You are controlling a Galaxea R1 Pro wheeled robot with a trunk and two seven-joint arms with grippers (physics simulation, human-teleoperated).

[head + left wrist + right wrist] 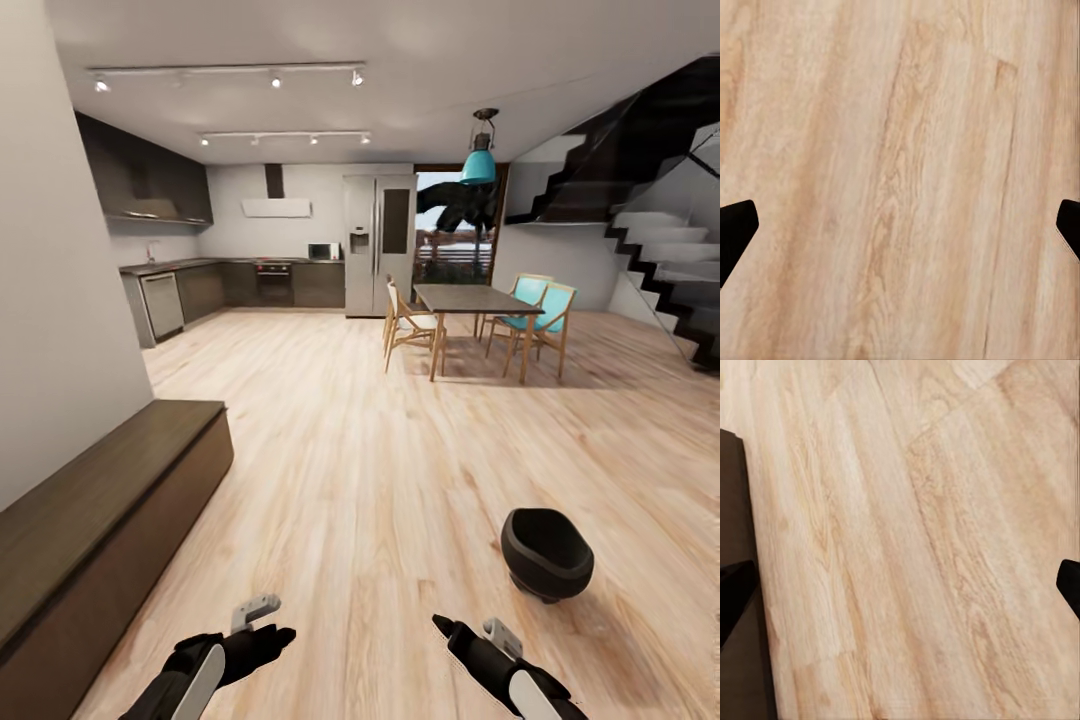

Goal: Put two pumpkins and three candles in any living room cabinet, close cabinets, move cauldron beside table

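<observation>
Cauldron [546,552]: a matte black, round-bellied pot with a wide open mouth, seen from the head view standing on the light wood plank floor. Its mouth tilts toward the viewer, showing a dark, empty interior; a small foot is just visible beneath the belly. It stands alone on the boards, well apart from the cabinet.

Cabinet [95,520]: a long, low, dark brown wooden unit set against the pale wall, running from the near foreground toward the kitchen. Its top is flat and bare; the visible front is flush, with no drawer standing open.
</observation>
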